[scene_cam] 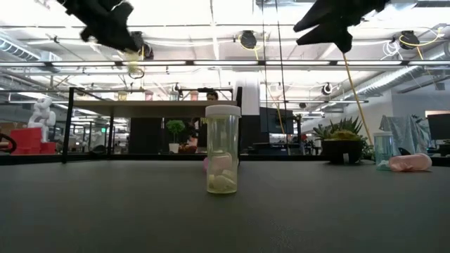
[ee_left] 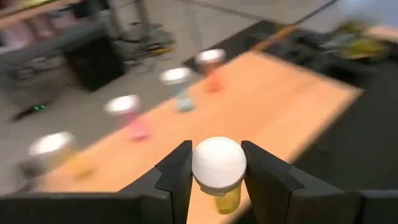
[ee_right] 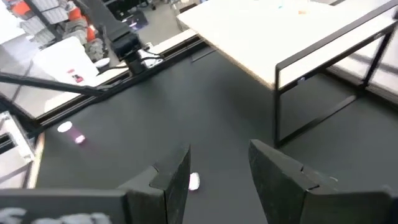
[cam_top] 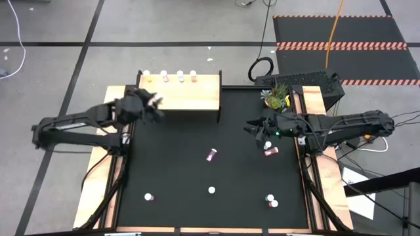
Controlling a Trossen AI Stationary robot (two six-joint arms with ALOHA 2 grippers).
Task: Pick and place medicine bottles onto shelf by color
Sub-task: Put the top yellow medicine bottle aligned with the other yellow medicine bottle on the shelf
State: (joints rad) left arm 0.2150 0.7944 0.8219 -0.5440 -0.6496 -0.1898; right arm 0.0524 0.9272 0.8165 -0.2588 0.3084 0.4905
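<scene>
My left gripper (ee_left: 216, 180) is clamped on a small yellowish bottle (ee_left: 219, 169) with a round white cap (smooth plastic), held over the pale wooden shelf (cam_top: 190, 97). Four capped bottles (cam_top: 170, 77) stand along its far edge. My right gripper (ee_right: 217, 168), fingers apart and empty, hangs over the matte black table (cam_top: 177, 164).

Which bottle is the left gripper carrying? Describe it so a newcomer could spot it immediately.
Start at the wooden shelf at the table's far edge, where four bottles stand in a row along the back. Over its left end hangs the left gripper, shut on a yellow bottle with a white cap: the only bottle up off any surface.
</scene>
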